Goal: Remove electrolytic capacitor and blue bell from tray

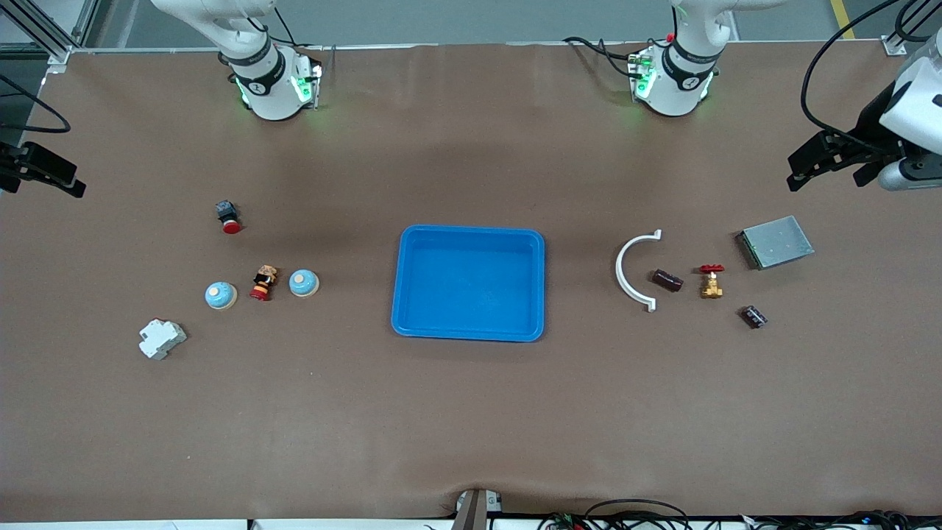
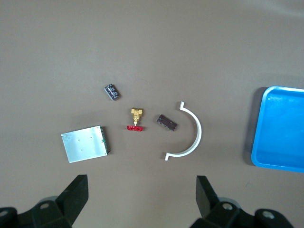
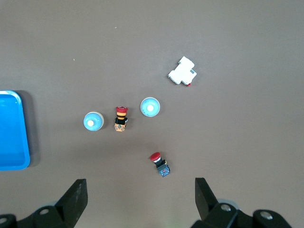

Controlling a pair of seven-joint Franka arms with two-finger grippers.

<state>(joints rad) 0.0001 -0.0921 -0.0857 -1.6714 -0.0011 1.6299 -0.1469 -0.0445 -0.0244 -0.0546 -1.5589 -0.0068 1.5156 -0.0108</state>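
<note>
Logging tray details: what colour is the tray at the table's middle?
Bright blue tray, clearest in the front view.

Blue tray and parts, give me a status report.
Left hand and right hand open, waiting high over table ends. Blue tray holds nothing; capacitors and bells on table. Nothing blocking.

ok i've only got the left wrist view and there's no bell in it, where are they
observer: there are two toward the right arm's end of the table. One bell is closer to the blue tray, and a second bell is closer to the table's end.
operator: anything between them
observer: a small red-hatted figure.
operator: tray empty? i only see its edge
observer: yes, nothing is in it.
operator: right gripper?
observer: the right gripper is up over that end, fingers open, holding nothing.
</note>
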